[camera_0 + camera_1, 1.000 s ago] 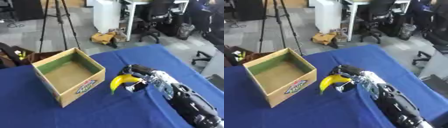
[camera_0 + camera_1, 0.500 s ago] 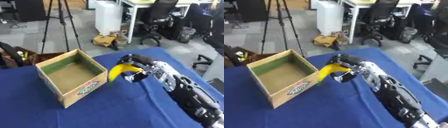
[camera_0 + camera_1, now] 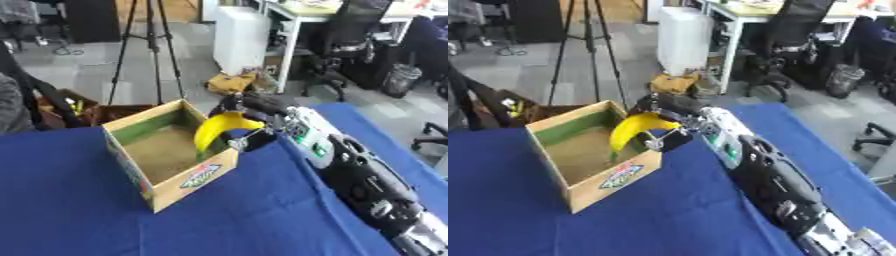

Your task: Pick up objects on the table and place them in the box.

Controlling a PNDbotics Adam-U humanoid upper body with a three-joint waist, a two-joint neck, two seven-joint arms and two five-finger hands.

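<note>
Over one open box (image 3: pixel 166 192), the right robot hand (image 3: pixel 254 107) pinches one banana (image 3: pixel 219 128).

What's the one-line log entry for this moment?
right hand: shut on banana | banana: held over cardboard box, right side | left hand: not in view | table: blue cloth

A blue cloth (image 3: pixel 79 220) is covering the worktop. Beyond its far edge, a black tripod (image 3: pixel 149 45) is standing on the grey floor (image 3: pixel 96 75). A white cabinet (image 3: pixel 241 37) is sitting beside a desk (image 3: pixel 324 12), with a black office chair (image 3: pixel 354 37) pulled up near it. A small brown cardboard piece (image 3: pixel 229 82) is lying on the floor below the cabinet. A dark bin (image 3: pixel 401 80) is standing at the right.
</note>
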